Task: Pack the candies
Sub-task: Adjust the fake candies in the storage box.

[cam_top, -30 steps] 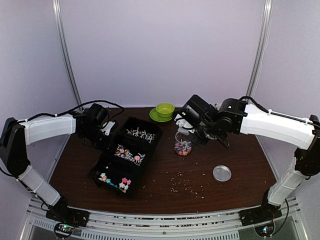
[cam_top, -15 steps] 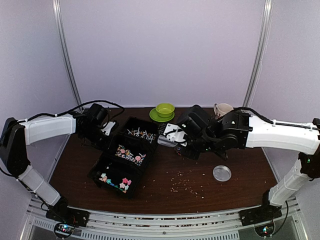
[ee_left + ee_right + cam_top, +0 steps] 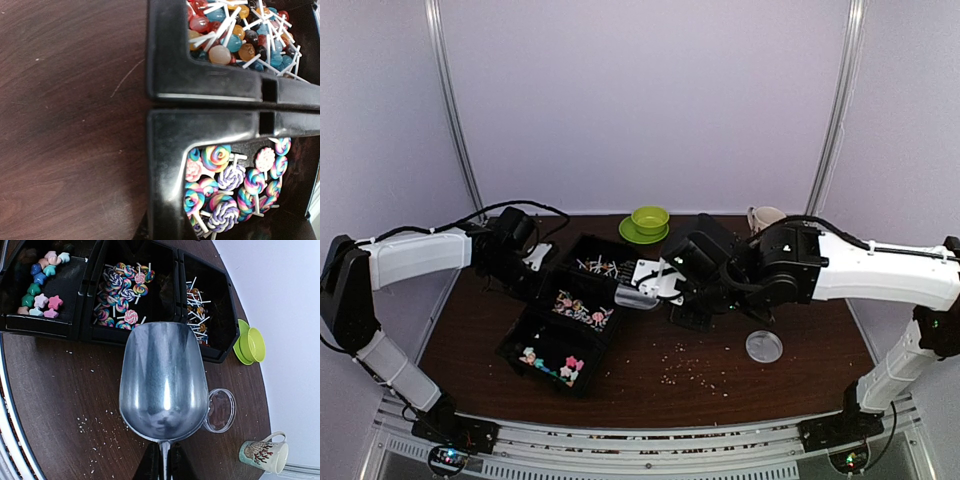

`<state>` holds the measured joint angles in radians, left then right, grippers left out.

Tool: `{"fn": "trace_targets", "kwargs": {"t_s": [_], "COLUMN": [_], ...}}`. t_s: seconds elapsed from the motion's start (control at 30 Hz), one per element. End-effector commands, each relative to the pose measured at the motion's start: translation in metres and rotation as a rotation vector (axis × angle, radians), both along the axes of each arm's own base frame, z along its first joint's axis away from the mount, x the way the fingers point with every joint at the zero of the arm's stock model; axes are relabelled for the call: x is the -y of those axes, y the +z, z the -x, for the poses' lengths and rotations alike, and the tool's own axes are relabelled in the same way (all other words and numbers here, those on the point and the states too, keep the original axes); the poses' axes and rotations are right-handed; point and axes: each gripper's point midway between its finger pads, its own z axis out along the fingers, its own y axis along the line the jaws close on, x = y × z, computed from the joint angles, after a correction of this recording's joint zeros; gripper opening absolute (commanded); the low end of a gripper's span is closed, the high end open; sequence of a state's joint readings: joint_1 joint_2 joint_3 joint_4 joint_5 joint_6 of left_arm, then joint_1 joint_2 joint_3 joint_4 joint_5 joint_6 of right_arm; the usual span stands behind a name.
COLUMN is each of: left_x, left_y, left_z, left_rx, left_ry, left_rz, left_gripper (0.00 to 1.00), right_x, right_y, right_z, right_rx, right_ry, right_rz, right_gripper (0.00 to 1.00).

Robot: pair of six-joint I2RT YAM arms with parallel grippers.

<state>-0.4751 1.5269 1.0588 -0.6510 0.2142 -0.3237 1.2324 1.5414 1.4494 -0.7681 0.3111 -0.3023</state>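
Note:
A black three-part box (image 3: 620, 275) lies left of centre. Pastel star candies (image 3: 42, 290) fill its near part, swirl lollipops (image 3: 120, 295) its middle part and round lollipops (image 3: 197, 305) its far part. My right gripper (image 3: 164, 452) is shut on the handle of a metal scoop (image 3: 164, 380). The scoop is empty and hangs beside the box's right wall, by the middle part. A clear jar (image 3: 220, 410) stands just right of the scoop. My left gripper (image 3: 532, 262) sits at the box's left wall (image 3: 167, 165), shut on it; its fingers barely show.
A green bowl on a saucer (image 3: 648, 222) and a patterned mug (image 3: 763, 217) stand at the back. A round clear lid (image 3: 764, 346) lies at the front right. Pale crumbs (image 3: 690, 372) are scattered over the brown table to the right of the box.
My right arm has swung left with the scoop, from above the jar to the box's right side. The arm now hides the jar in the top view. The left arm stayed still.

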Motion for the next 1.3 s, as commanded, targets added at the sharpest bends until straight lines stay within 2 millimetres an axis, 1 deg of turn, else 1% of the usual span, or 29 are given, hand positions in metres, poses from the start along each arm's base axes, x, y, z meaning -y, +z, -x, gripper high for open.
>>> {"fn": "trace_targets", "kwargs": {"t_s": [0.0,0.13,0.23,0.37,0.53,0.6,0.63,0.73,0.8,0.93,1.07,1.27], "left_x": [0.042,0.055,0.069,0.084,0.091,0.093,0.092,0.073,0.062,0.044,0.037,0.035], "left_y": [0.038,0.023,0.022,0.027,0.032,0.03,0.026,0.009,0.01,0.01,0.008,0.007], "left_z": [-0.02,-0.01,0.0,0.005,0.008,0.01,0.009,0.0,-0.006,-0.014,-0.017,-0.015], "left_rx": [0.081,-0.038,-0.127,-0.192,-0.231,-0.256,-0.256,-0.186,-0.138,-0.071,-0.044,0.004], "left_ry": [-0.068,-0.088,-0.112,-0.131,-0.137,-0.133,-0.126,-0.103,-0.084,-0.047,-0.042,-0.068], "left_rz": [0.212,0.312,0.455,0.613,0.701,0.726,0.705,0.5,0.418,0.294,0.214,0.091], "left_gripper": [0.0,0.0,0.0,0.0,0.0,0.0,0.0,0.0,0.0,0.0,0.0,0.0], "right_x": [0.005,0.011,0.013,0.012,0.009,0.008,0.008,0.008,0.009,0.012,0.009,0.003], "right_y": [0.034,0.058,0.067,0.063,0.055,0.055,0.054,0.047,0.041,0.022,0.007,-0.014], "right_z": [-0.004,-0.009,-0.011,-0.014,-0.015,-0.014,-0.013,-0.012,-0.011,-0.012,-0.012,-0.009], "right_rx": [0.058,0.108,0.11,0.103,0.089,0.083,0.077,0.05,0.034,0.012,-0.021,-0.069], "right_ry": [-0.042,-0.076,-0.091,-0.107,-0.109,-0.103,-0.101,-0.098,-0.103,-0.117,-0.121,-0.108], "right_rz": [-0.1,-0.201,-0.24,-0.235,-0.207,-0.201,-0.193,-0.144,-0.101,-0.012,0.05,0.124], "right_gripper": [0.0,0.0,0.0,0.0,0.0,0.0,0.0,0.0,0.0,0.0,0.0,0.0]}}
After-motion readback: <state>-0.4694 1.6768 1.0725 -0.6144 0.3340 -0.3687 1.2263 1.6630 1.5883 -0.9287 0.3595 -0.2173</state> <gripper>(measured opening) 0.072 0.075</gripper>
